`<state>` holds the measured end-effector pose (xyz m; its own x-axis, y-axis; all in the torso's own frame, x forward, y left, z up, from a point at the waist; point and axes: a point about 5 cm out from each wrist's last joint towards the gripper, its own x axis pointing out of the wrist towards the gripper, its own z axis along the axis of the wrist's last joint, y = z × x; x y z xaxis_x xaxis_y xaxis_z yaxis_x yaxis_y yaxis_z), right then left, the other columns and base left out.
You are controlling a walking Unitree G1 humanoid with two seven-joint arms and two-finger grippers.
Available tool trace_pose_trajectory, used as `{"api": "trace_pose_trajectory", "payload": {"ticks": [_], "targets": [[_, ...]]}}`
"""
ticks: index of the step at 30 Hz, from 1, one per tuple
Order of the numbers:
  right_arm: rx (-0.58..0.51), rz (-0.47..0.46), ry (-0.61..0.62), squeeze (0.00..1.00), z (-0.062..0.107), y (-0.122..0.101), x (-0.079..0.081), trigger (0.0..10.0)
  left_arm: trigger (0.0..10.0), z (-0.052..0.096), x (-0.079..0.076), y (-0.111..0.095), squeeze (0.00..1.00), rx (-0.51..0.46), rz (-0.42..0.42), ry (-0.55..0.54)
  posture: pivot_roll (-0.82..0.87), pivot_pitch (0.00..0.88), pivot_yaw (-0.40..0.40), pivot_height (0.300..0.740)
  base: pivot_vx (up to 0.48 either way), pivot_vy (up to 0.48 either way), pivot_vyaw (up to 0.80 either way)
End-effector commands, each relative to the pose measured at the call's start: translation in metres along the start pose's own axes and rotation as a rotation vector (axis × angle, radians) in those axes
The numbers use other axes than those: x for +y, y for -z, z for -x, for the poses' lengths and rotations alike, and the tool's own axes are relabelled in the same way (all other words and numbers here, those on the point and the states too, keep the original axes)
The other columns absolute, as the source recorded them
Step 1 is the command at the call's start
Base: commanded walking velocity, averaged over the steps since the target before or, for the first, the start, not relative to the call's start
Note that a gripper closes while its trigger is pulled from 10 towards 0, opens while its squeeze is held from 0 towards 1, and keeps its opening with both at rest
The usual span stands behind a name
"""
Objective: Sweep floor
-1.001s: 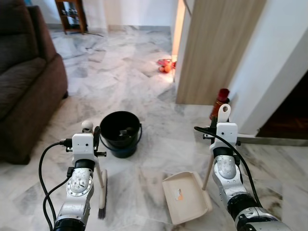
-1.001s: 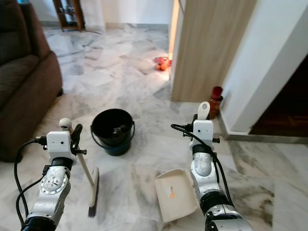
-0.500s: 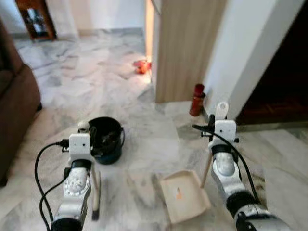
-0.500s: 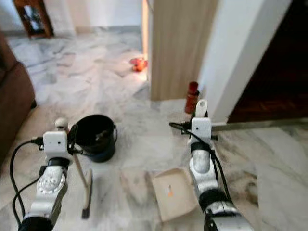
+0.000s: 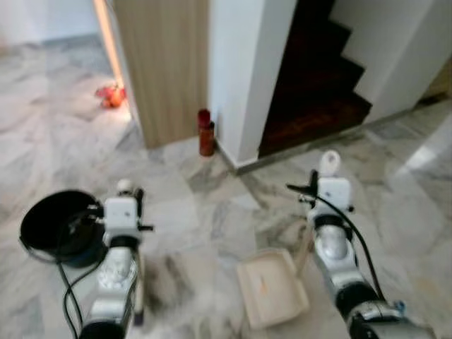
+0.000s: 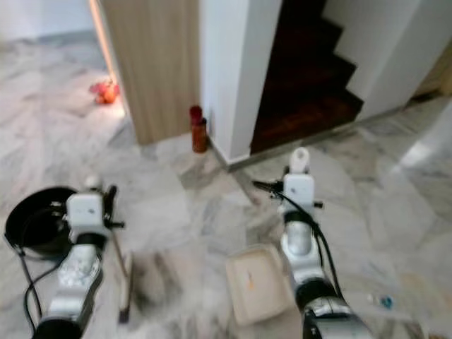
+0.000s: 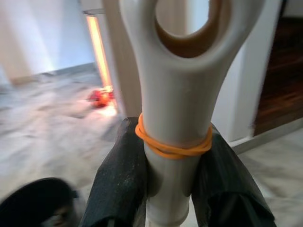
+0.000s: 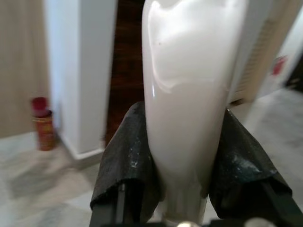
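— What do the two grippers hold?

— The left gripper point(image 7: 173, 184) clamps the cream plastic broom handle with the orange rubber band point(image 7: 173, 118); its brush head point(image 6: 126, 293) sits on the grey-white marble floor point(image 5: 212, 219) at lower left. The right gripper point(image 8: 182, 170) is closed around the white handle point(image 8: 189, 71) of the beige plastic dustpan point(image 5: 270, 286), low in the centre.

— Where is the risk?

— Probably the round black bucket point(image 5: 53, 226) at far left, just beside the left arm: a wide stroke could knock it. The blur suggests motion.
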<state>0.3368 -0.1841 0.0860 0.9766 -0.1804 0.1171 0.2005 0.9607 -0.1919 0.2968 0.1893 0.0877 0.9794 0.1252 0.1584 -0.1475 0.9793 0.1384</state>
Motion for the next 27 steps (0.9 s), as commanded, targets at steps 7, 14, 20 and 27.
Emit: {"api": "trace_pose_trajectory", "payload": {"ticks": [7,14,20,27], "targets": [[-0.055,-0.011,-0.016,0.0,-0.0068,-0.0137,0.0068,10.0,10.0,-0.0041,0.0024,-0.0078,0.0,-0.046,-0.004,-0.004,0.1,0.0,-0.039,0.74,0.0,0.0,-0.8],[-0.054,-0.012,-0.017,0.0,-0.0068,-0.0139,0.0081,10.0,10.0,-0.005,0.0029,-0.0081,0.0,-0.047,-0.003,-0.001,0.1,0.0,-0.036,0.74,0.0,0.0,-0.8],[-0.055,-0.015,-0.016,0.0,-0.0069,-0.0142,0.0083,10.0,10.0,-0.0058,0.0024,-0.0085,0.0,-0.048,-0.003,0.001,0.1,0.0,-0.034,0.74,0.0,0.0,-0.8],[-0.055,-0.015,-0.016,0.0,-0.0066,-0.014,0.0088,10.0,10.0,-0.0064,0.0018,-0.009,0.0,-0.051,-0.002,0.005,0.1,0.0,-0.032,0.74,0.0,0.0,-0.8]]}}
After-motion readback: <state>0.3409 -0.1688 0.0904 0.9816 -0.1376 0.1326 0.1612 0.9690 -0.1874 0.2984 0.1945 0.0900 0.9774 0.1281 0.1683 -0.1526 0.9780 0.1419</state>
